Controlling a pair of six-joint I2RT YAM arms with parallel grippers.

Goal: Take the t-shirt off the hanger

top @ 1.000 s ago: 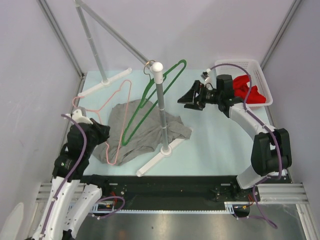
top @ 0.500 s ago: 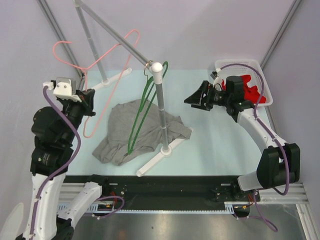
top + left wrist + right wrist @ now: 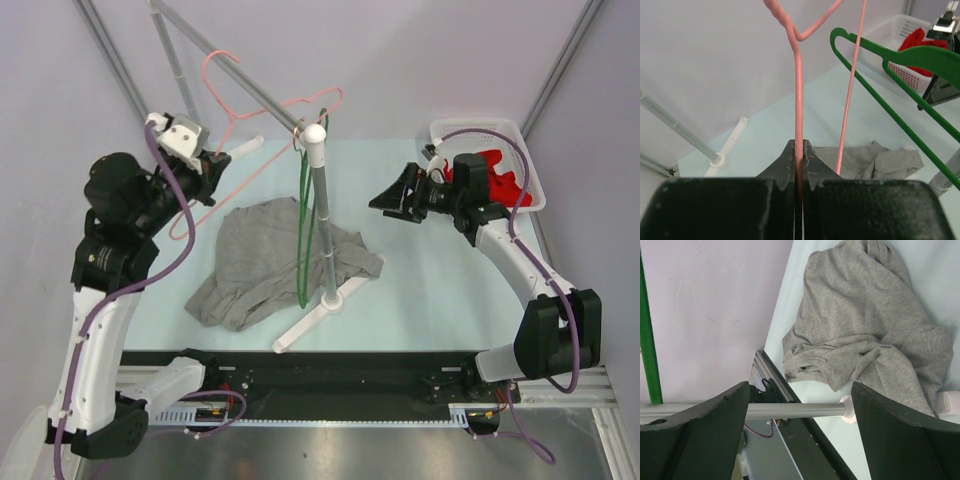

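The grey t-shirt (image 3: 268,262) lies crumpled on the pale table (image 3: 430,290), off any hanger, one edge bunched against the foot of the rack (image 3: 322,215); the left gripper (image 3: 799,150) is pressed together on the thin wire of the pink hanger (image 3: 798,90), pinching it just below the twisted neck; the left wrist view shows the two dark fingertips meeting on the wire with no gap to either side; that hanger is bare and held up in the air to the left of the rack's white-capped post, its far tip near the cap and its hook up by the slanted bar, though whether it touches the bar I cannot tell; a green hanger (image 3: 304,235), also bare, hangs from the top of the rack and drops straight down over the shirt, and whether its lower end touches the cloth cannot be told; the right gripper (image 3: 800,435) is spread wide and holds nothing, hovering above the table to the right of the post and pointing towards it, with the shirt and the post showing between its fingers in the wrist view; behind the right wrist a white basket (image 3: 520,132) stands at the far right corner of the table, with a red item (image 3: 497,178) in it.
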